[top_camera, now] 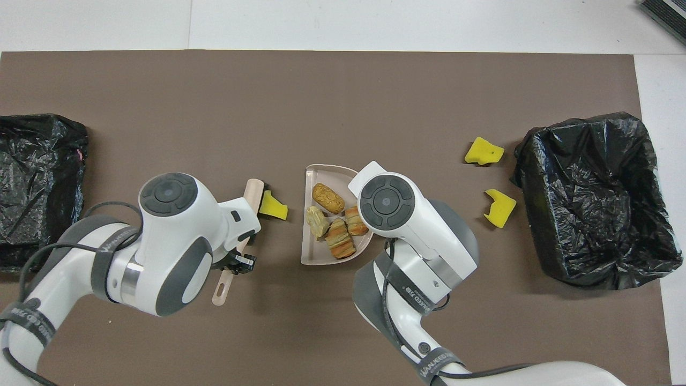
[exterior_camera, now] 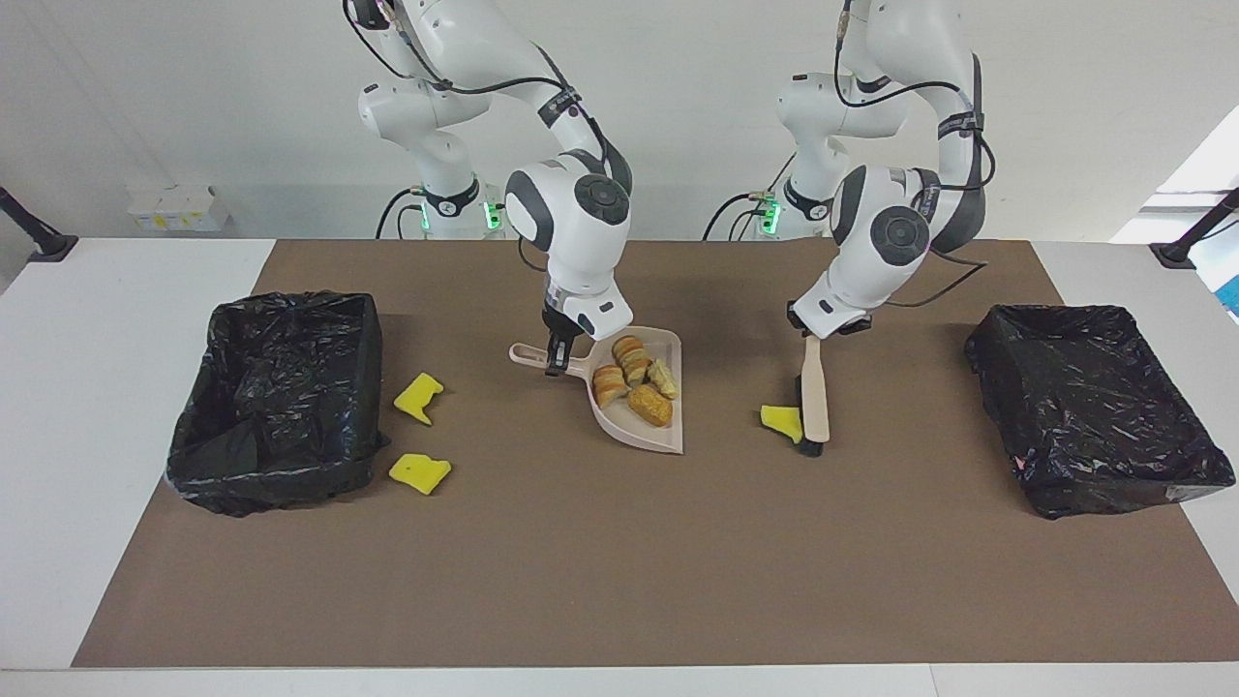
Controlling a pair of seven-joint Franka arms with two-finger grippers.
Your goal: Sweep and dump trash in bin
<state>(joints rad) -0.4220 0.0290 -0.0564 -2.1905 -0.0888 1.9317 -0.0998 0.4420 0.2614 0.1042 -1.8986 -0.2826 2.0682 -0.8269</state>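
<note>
Item one: we list the left gripper (exterior_camera: 811, 335), right of centre in the facing view, clenched on the beige brush (exterior_camera: 813, 402), bristles touching a yellow sponge piece (exterior_camera: 780, 421). Item two: the right gripper (exterior_camera: 556, 363), at frame centre, grips the dustpan (exterior_camera: 647, 440) handle; four bread lumps (exterior_camera: 634, 382) lie in it. Item three: two more sponge pieces (exterior_camera: 418, 398) (exterior_camera: 419, 472) beside the black-lined bin (exterior_camera: 276, 402) at the frame's left.

Left end effector (exterior_camera: 811, 335) grips brush (exterior_camera: 813, 402), bristles touching yellow sponge piece (exterior_camera: 780, 419); right end effector (exterior_camera: 556, 363) clamps dustpan (exterior_camera: 634, 426) handle.
</note>
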